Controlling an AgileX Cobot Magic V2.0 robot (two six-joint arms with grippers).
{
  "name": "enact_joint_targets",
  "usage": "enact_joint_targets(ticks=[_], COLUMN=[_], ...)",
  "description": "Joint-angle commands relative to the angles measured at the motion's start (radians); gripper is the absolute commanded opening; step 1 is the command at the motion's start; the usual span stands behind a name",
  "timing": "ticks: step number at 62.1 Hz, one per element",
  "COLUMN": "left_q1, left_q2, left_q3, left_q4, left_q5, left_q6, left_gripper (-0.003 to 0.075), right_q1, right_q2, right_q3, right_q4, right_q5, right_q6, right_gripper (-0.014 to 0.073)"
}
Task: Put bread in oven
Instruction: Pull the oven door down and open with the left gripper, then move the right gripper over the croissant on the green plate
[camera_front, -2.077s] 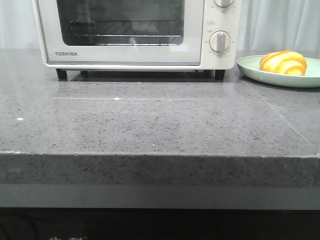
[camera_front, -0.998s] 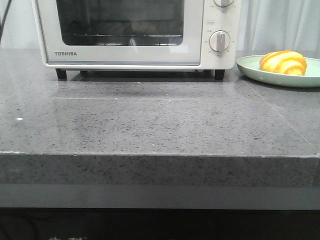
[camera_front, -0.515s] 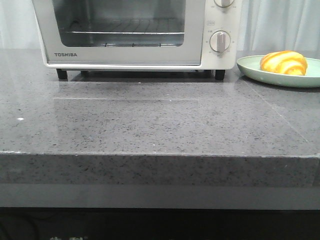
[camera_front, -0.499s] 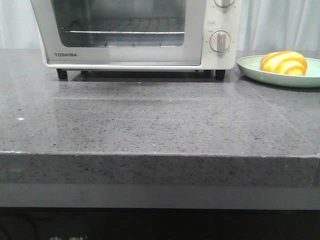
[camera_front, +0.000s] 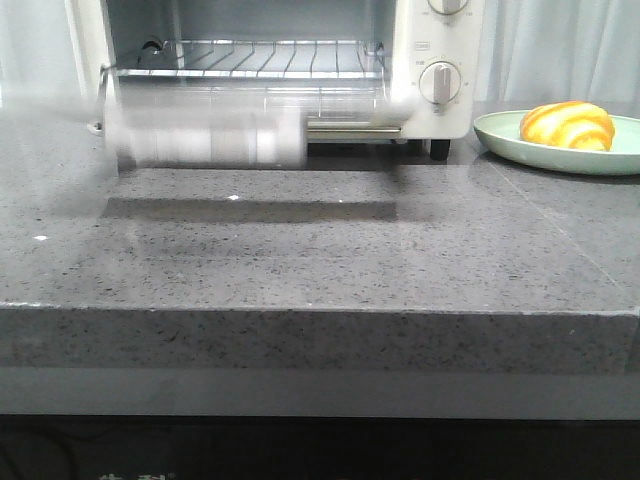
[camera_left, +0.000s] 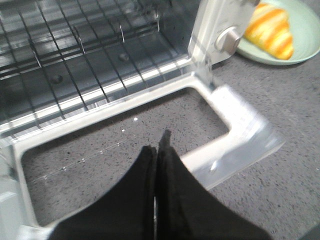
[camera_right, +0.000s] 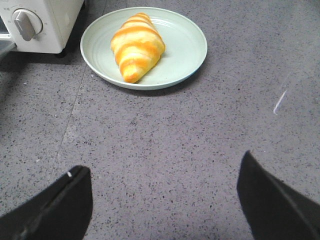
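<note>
The white oven (camera_front: 440, 60) stands at the back of the counter with its door (camera_front: 205, 138) swung down and motion-blurred, and the wire rack (camera_front: 260, 58) bared. The bread (camera_front: 566, 124) lies on a pale green plate (camera_front: 500, 135) to the oven's right. In the left wrist view my left gripper (camera_left: 159, 145) is shut and empty, over the glass of the lowered door (camera_left: 235, 125), in front of the rack (camera_left: 75, 45). In the right wrist view my right gripper (camera_right: 165, 185) is open and empty above the counter, short of the plate (camera_right: 185, 50) and the bread (camera_right: 136, 46).
The oven's dials (camera_front: 439, 83) sit on its right panel, next to the plate. A white curtain (camera_front: 560, 50) hangs behind. The grey stone counter (camera_front: 320, 260) ends in a front edge near me. Neither arm shows in the front view.
The oven door has swung from shut to down and open, baring the rack. The bread and plate have not moved.
</note>
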Motion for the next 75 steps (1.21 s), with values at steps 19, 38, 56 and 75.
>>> enact_joint_targets(ticks=[19, 38, 56, 75], left_q1=[-0.002, -0.002, -0.002, -0.002], left_q2=[-0.366, -0.583, -0.606, -0.606], left_q3=[0.246, 0.355, 0.358, 0.358], left_q4=[0.21, 0.206, 0.206, 0.206], left_q5=[-0.012, 0.046, 0.046, 0.046], left_q6=[-0.185, -0.189, -0.189, -0.189], left_gripper=[-0.0018, -0.0018, -0.0018, -0.0018], right_q1=[-0.002, -0.002, -0.002, -0.002], right_q2=[0.02, 0.189, 0.532, 0.925], right_q3=[-0.035, -0.135, -0.367, -0.672], right_q4=[-0.002, 0.04, 0.092, 0.092], right_q5=[-0.055, 0.019, 0.053, 0.131], right_q6=[-0.004, -0.004, -0.004, -0.004], right_gripper=[0.0603, 0.0603, 0.0603, 0.0603])
